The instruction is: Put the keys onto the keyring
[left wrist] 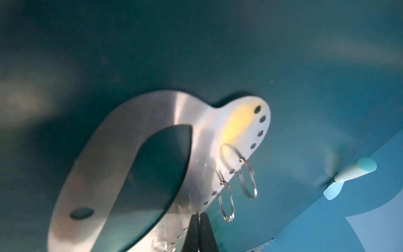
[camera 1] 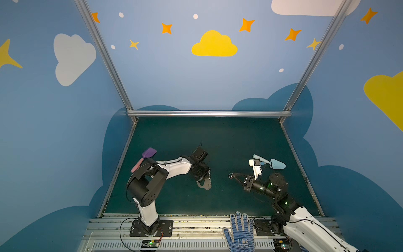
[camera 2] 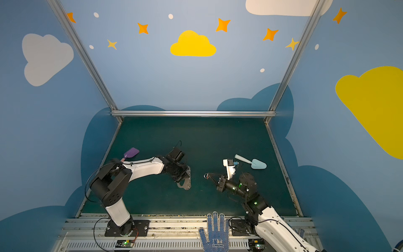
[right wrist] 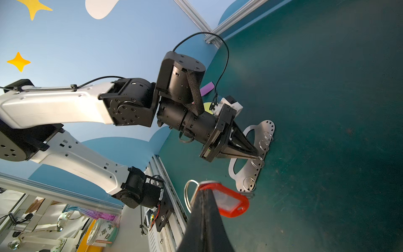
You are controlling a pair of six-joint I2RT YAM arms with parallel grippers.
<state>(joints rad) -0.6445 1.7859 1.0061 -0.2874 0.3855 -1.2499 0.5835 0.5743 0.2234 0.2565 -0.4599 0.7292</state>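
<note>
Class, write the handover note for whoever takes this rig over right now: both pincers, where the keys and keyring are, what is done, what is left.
Left pincer: shut on the scalloped edge of the keyring, low over the green mat.
Right pincer: shut on the keys, held clear of the mat and apart from the keyring.
Done: both things are grasped; split rings already hang in the keyring's edge holes.
Left: bring the keys across and hook them on the keyring.
</note>
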